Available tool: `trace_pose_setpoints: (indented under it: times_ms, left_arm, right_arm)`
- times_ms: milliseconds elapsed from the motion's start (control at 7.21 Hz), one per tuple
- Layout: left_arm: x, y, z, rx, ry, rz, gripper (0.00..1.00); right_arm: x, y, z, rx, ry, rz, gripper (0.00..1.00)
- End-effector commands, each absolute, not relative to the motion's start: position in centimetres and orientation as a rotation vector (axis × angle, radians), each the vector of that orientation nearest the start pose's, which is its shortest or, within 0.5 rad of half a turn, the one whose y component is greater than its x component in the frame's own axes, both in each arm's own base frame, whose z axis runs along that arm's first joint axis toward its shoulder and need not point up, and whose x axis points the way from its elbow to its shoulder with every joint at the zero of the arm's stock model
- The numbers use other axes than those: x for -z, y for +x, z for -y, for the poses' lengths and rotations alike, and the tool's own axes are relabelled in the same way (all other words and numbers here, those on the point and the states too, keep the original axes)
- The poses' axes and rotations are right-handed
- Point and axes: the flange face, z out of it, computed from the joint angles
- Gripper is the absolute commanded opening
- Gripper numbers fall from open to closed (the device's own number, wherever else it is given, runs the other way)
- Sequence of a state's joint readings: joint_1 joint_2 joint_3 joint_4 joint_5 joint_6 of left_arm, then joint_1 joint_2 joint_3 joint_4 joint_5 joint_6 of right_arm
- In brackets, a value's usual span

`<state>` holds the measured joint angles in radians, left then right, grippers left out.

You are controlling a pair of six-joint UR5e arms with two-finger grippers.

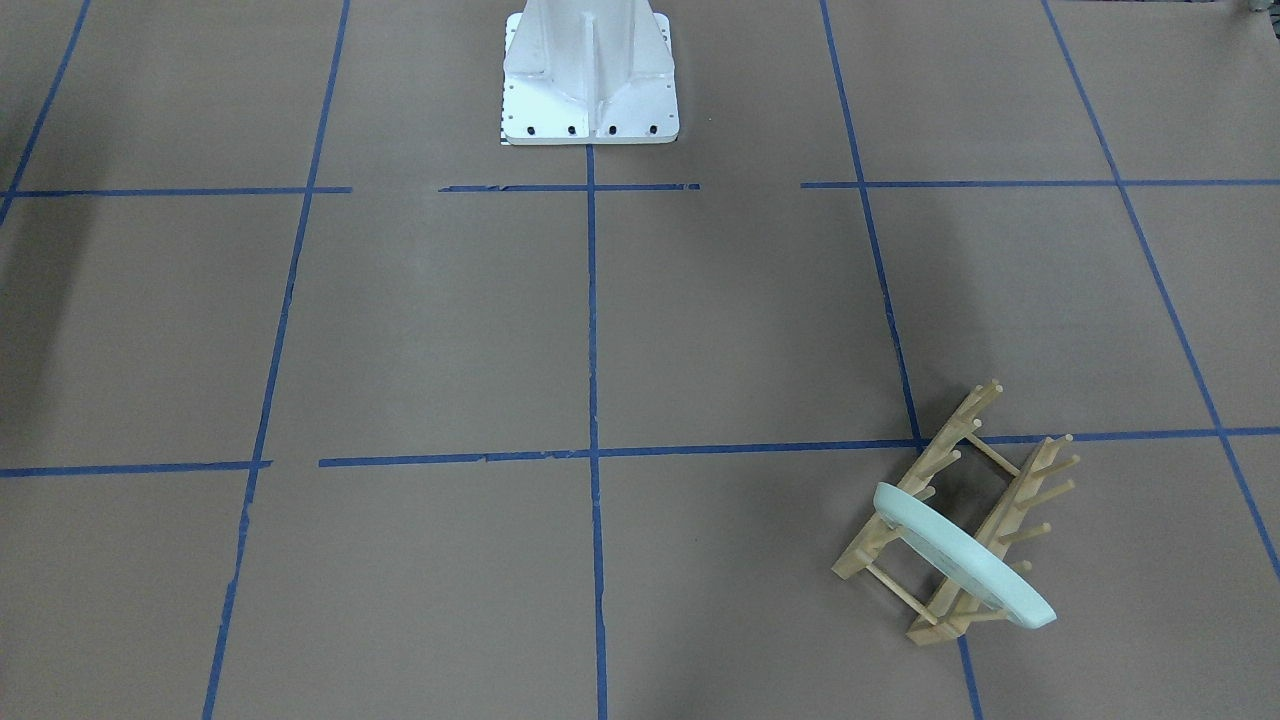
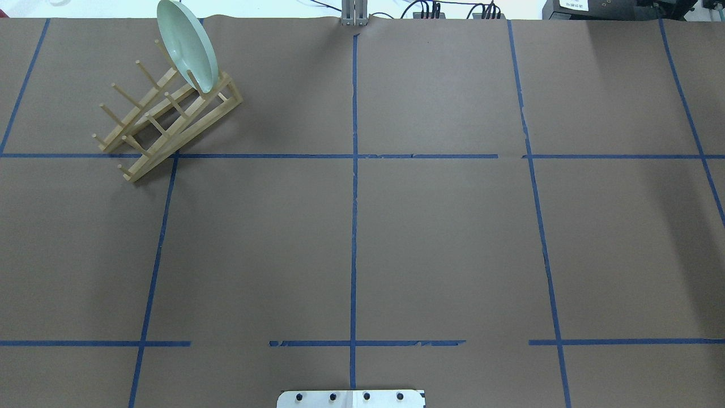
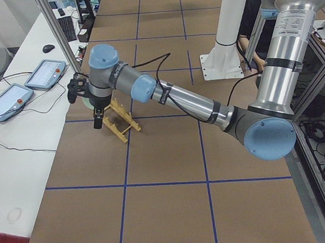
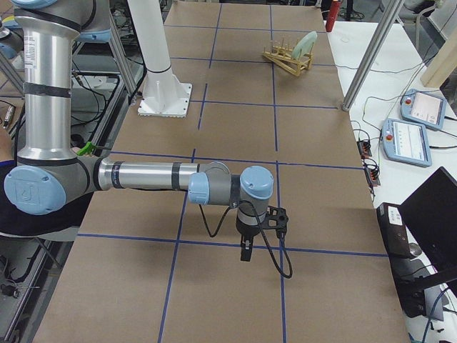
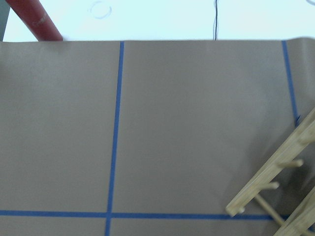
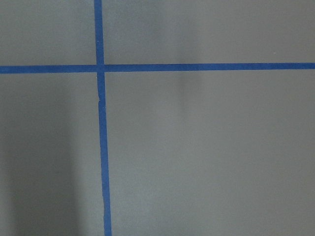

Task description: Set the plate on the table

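The pale mint-green plate (image 1: 962,556) stands on edge in the end slot of the wooden peg rack (image 1: 930,465). In the overhead view the plate (image 2: 187,48) and rack (image 2: 164,122) are at the far left of the brown taped table (image 2: 442,238). In the exterior left view my left gripper (image 3: 97,118) hangs well above the rack (image 3: 123,122); it is open. In the exterior right view my right gripper (image 4: 245,251) hovers over bare table far from the plate (image 4: 307,44); it is open.
The white robot base (image 1: 590,90) stands at the table's near middle edge. Teach pendants (image 3: 44,75) lie on the white side table beyond the rack. A red cylinder (image 3: 8,242) lies at that side table's end. The left wrist view shows rack pegs (image 5: 275,182).
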<state>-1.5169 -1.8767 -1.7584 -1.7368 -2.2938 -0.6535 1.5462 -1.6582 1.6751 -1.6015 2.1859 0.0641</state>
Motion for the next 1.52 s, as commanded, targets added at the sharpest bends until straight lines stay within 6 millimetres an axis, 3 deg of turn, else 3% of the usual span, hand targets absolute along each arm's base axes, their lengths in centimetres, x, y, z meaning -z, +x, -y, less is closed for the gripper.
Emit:
trace_pose_setpoints:
  times_ms: [0, 277, 554, 693, 970, 1109, 1386]
  left_arm:
    - [-30.5, 1.0, 60.8, 0.561, 0.393, -1.148, 1.00]
    - [-29.6, 13.1, 59.8, 0.596, 0.225, -1.425, 1.00]
    - [-27.1, 21.1, 62.2, 0.675, 0.249, -1.492, 1.00]
    - [-26.6, 23.0, 63.7, 0.680, 0.258, -1.486, 1.00]
    - [-28.8, 24.2, 64.6, 0.623, 0.296, -1.456, 1.00]
    - [-29.7, 24.2, 65.0, 0.613, 0.308, -1.435, 1.00]
    - [-31.7, 22.1, 66.6, 0.639, 0.334, -1.394, 1.00]
  right_arm:
    - [-66.2, 6.4, 45.5, -0.041, -0.041, 0.614, 1.00]
    - [-66.2, 6.5, 45.5, -0.041, -0.040, 0.614, 1.00]
    - [-66.2, 6.5, 45.5, -0.043, -0.041, 0.614, 1.00]
    - [-66.2, 6.5, 45.5, -0.041, -0.040, 0.614, 1.00]
    - [-66.2, 6.5, 45.5, -0.043, -0.041, 0.614, 1.00]
    - [-66.2, 6.5, 45.5, -0.043, -0.041, 0.614, 1.00]
    - [-66.2, 6.5, 45.5, -0.041, -0.040, 0.614, 1.00]
